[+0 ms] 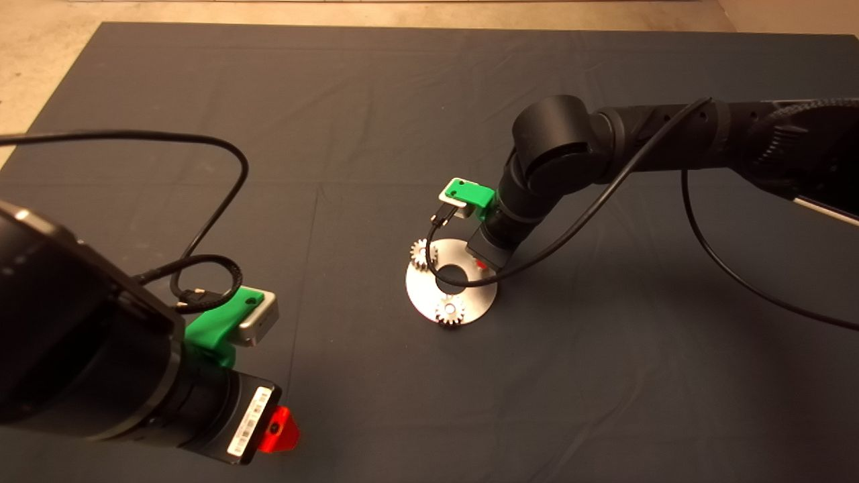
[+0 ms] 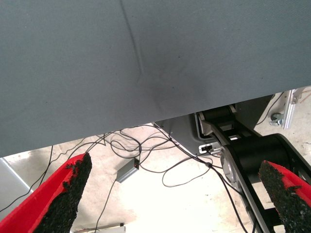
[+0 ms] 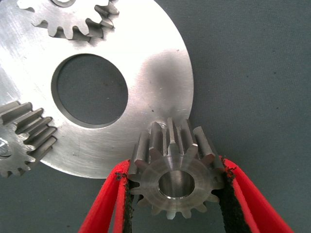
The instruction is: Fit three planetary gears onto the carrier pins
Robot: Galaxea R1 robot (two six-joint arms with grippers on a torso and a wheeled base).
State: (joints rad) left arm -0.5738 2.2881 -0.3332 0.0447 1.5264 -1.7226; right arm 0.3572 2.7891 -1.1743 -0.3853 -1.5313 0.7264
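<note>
The round silver plate [image 1: 470,295] [image 3: 155,73] lies mid-mat. Two silvery planetary gears sit on it, one at its far left [image 1: 424,255] [image 3: 22,141], one at its near edge [image 1: 450,311] [image 3: 73,19]. My right gripper [image 1: 480,263] [image 3: 176,169] hangs over the plate's right rim, shut on a third gear [image 3: 177,179] held just above that rim, its red fingers [image 3: 104,208] touching both sides. The carrier pins are hidden by the gears; I cannot tell whether the held gear is on one. My left gripper [image 1: 282,429] [image 2: 177,199] is parked open at the lower left.
Black cables loop from both wrist cameras over the mat, one [image 1: 463,282] crossing the plate. The left wrist view shows the mat's edge [image 2: 146,121] and the floor beyond with loose cables and a dark machine base [image 2: 252,160].
</note>
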